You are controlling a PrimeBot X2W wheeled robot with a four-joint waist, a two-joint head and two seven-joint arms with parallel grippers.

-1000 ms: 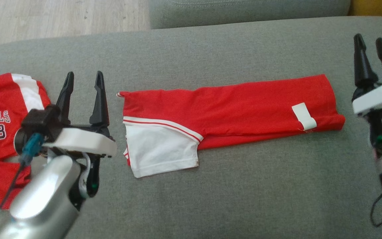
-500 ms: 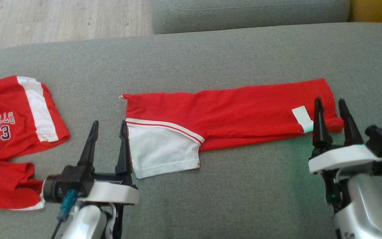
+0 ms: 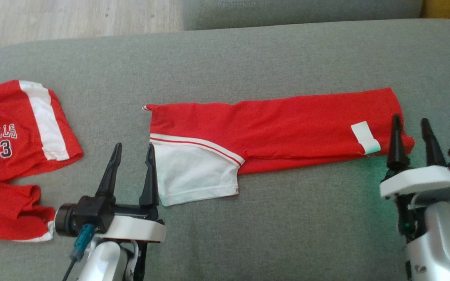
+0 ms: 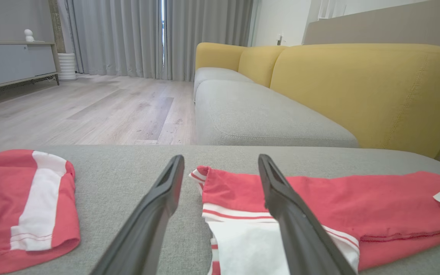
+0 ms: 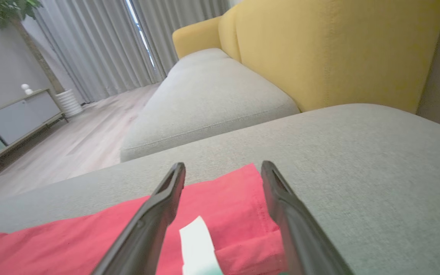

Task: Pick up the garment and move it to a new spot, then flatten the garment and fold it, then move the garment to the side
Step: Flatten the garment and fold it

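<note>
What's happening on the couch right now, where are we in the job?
A long red garment lies folded lengthwise on the grey couch cushion. Both grippers are open and hold nothing. The left gripper is poised at the garment's white-panel end, and the right gripper is at the end with the white tag. A second red garment marked Bulls 23 lies apart at the left.

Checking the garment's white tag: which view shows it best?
Head view: the white tag shows whole on the garment. Right wrist view crops it at the bottom; left wrist view shows it small, far right.
</note>
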